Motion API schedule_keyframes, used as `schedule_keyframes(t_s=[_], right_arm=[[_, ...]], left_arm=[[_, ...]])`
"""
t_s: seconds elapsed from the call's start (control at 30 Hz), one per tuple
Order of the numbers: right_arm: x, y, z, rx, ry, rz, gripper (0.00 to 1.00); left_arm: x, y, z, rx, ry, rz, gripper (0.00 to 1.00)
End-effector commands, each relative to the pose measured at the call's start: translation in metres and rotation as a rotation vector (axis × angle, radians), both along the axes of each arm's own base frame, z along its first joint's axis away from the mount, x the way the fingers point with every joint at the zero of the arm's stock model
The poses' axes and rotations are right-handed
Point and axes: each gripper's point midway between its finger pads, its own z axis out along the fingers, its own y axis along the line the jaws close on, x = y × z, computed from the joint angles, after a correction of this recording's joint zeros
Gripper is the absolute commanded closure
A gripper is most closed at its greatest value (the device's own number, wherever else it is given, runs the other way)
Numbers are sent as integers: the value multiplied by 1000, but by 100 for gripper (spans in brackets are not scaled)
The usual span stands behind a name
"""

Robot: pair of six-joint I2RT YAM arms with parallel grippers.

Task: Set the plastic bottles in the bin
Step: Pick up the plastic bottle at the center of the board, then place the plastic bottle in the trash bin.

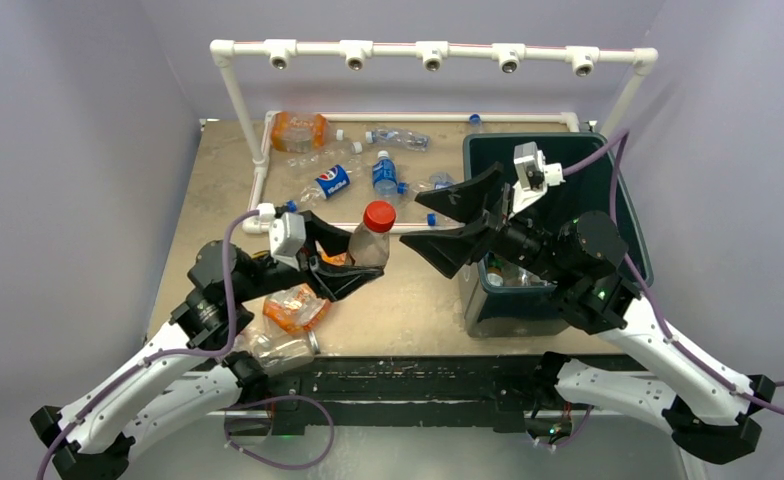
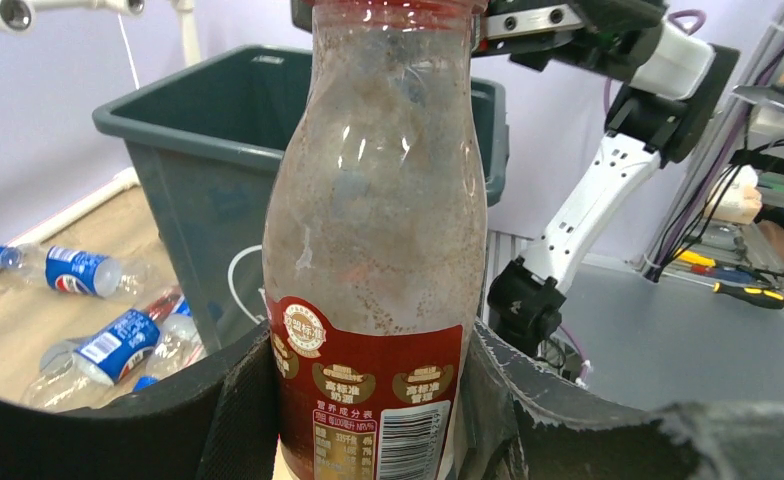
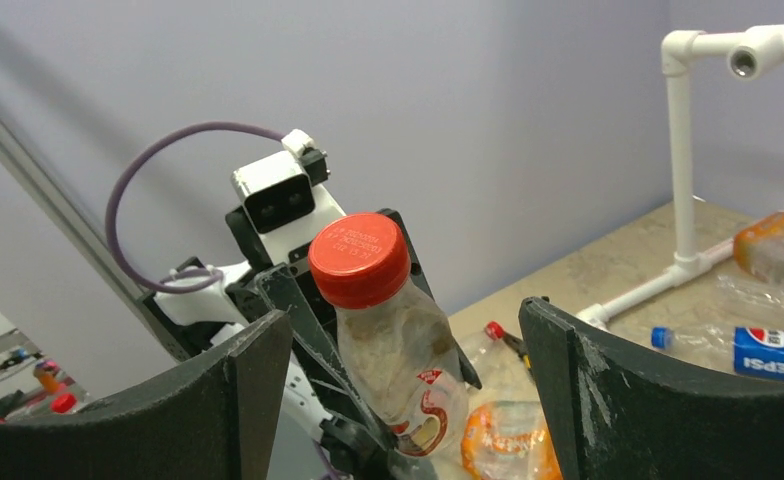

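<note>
L tool (image 1: 360,266) clamped, held up; R tool (image 1: 446,222) jaws spread wide, facing L.

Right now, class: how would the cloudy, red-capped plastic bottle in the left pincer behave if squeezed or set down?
The cloudy, red-capped plastic bottle looks empty, so probably light. Its smooth walls may slip; the left pincer grips the labelled base. Tall and narrow, it might tip.

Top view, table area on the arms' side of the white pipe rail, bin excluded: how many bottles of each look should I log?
Red-capped bottle, held in the left gripper: 1
Crushed orange bottles: 2
Clear bottle at the near edge: 1
Total: 4
</note>
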Motion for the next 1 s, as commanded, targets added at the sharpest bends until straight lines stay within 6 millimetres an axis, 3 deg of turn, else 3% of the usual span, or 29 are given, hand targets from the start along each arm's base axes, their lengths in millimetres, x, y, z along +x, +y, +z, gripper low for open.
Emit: schedule_keyframes(t_s=[0.0,0.2,0.53,0.97], right_arm=[[-17,0,30,114,-61,81,12],[-19,10,20,129,-45,129,11],[-16,25,20,111,-63,136,4],[-9,45,6,69,-40,112,15]], left_arm=[[-16,4,26,-100,-25,-61,100],[-16,0,25,-128,13,-81,100],[-13,-7,16,-145,68,-104,100],[-12,-9,4,-137,114,-104,100]])
